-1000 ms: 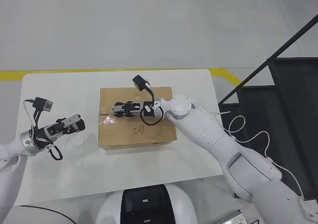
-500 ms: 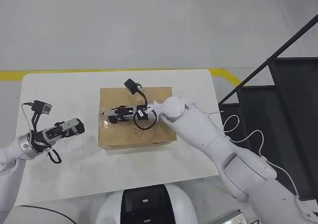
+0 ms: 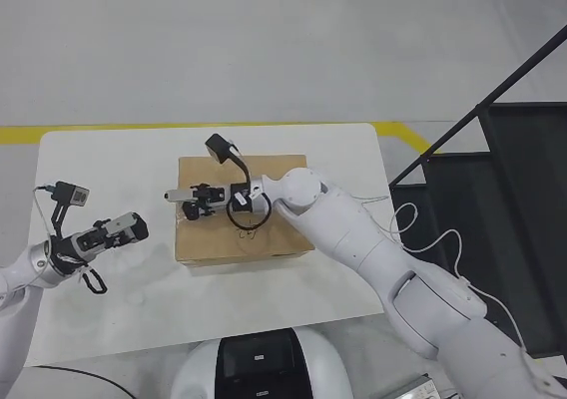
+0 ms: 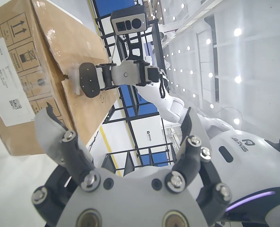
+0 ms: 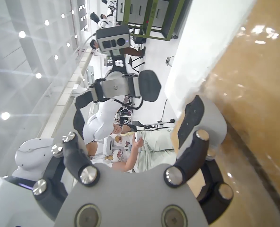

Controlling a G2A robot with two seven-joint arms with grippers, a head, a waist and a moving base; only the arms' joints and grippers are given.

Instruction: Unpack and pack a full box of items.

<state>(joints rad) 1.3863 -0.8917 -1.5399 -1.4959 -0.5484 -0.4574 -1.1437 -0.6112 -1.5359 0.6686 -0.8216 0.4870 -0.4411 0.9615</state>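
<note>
Box (image 3: 264, 234): brown corrugated cardboard, rectangular, matte, top flaps shut. Clear glossy tape (image 4: 73, 79) runs over the centre seam, with a scribbled pen mark on the lid. The side facing my left arm has a white label (image 4: 5, 79) and printed handling symbols. The box sits mid-desk, closer to the far edge.

Desk (image 3: 104, 160): smooth white top with rounded corners. White surface shows all round the box, widest on my left side.

My right gripper (image 3: 186, 197) is over the box lid at its left end, by the seam. Its fingers are spread apart and grip nothing, with one black pad lying against the cardboard.

My left gripper (image 3: 129, 229) hangs above the desk left of the box, well apart from it. Its fingers are spread too, with nothing between them.

Black metal stairs (image 3: 503, 190) stand off the desk's right side, and a yellow floor line (image 3: 4, 135) runs behind the desk.
</note>
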